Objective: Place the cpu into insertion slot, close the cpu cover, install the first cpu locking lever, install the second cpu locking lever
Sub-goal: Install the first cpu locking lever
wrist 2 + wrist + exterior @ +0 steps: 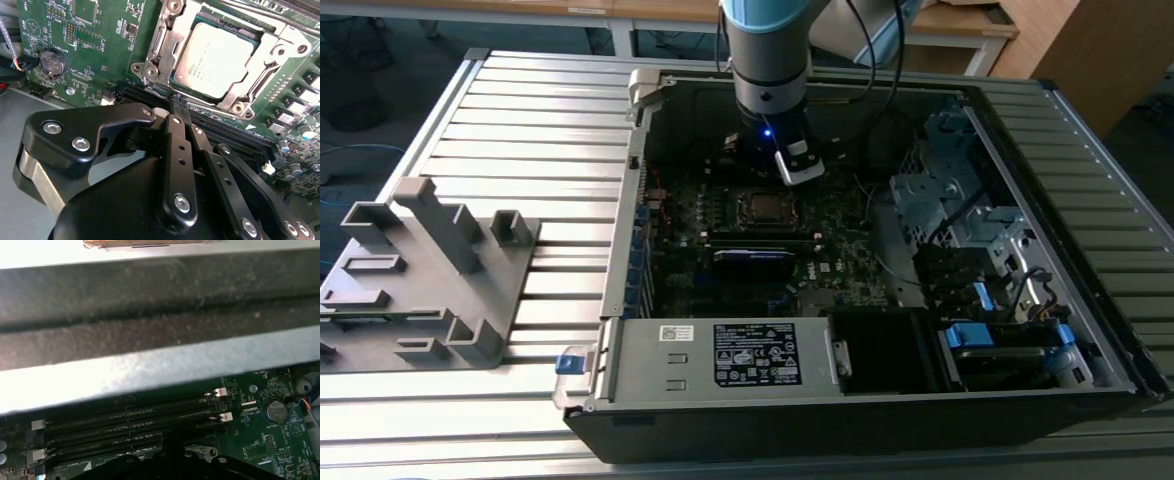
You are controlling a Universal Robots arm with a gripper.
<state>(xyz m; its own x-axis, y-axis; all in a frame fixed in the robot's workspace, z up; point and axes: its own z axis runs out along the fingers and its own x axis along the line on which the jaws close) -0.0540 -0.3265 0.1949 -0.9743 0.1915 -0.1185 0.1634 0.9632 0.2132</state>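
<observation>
The cpu (216, 60) lies seated in the slot (165, 55) under the closed cover (272, 55); the gripper (177, 102), fingers pinched together and empty, hangs just beside it, apparently placed for lever work.

Computer case (1067, 150): open on a slatted table (520, 110).
Grey fixture (434, 270): at nine o'clock of the case.
Coin battery (52, 61): on the green motherboard (100, 55).

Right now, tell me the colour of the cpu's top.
Dull silvery grey, best seen in the second wrist view: the cpu under the cpu cover.
</observation>
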